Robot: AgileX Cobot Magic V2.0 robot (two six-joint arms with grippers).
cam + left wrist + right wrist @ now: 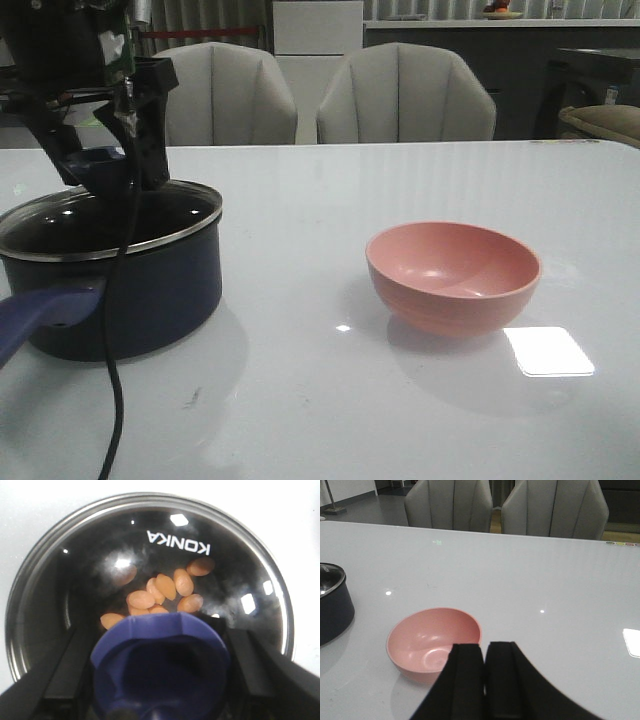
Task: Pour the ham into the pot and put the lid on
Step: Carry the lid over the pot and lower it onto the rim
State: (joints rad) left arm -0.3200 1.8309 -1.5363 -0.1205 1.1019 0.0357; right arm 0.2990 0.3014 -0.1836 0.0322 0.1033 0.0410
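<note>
**Lid on the pot, ham inside, bowl empty**

The ham point(160, 592) lies in a loose cluster of small orange-pink pieces on the black floor of the pot point(120, 290), seen through the glass in the left wrist view. The lid point(150, 545) sits on the pot with its metal rim on the pot's edge all the way round; the word KONIKA-style lettering reads "KONKA" on the glass. The dark blue knob point(160, 665) stands at the centre of the lid.

The left gripper point(160, 680) is over the knob, with one black finger point(65, 680) on each side of it. The fingers stand close against the knob and grip it. In the front view the arm hangs above the pot's middle, and its black cable point(115, 380) trails down across the pot wall to the table point(330, 400).

The pot stands at about 9 o'clock on the table, its blue-purple handle point(40, 315) pointing toward 7 o'clock. The pink bowl point(453, 275) is at about 3 o'clock from the pot, well apart, upright and holding nothing.

The right gripper point(485, 680) hangs near the bowl, its two black fingers nearly together with nothing between them.

Two pale chairs point(405, 95) stand behind the table at 12 o'clock.
</note>
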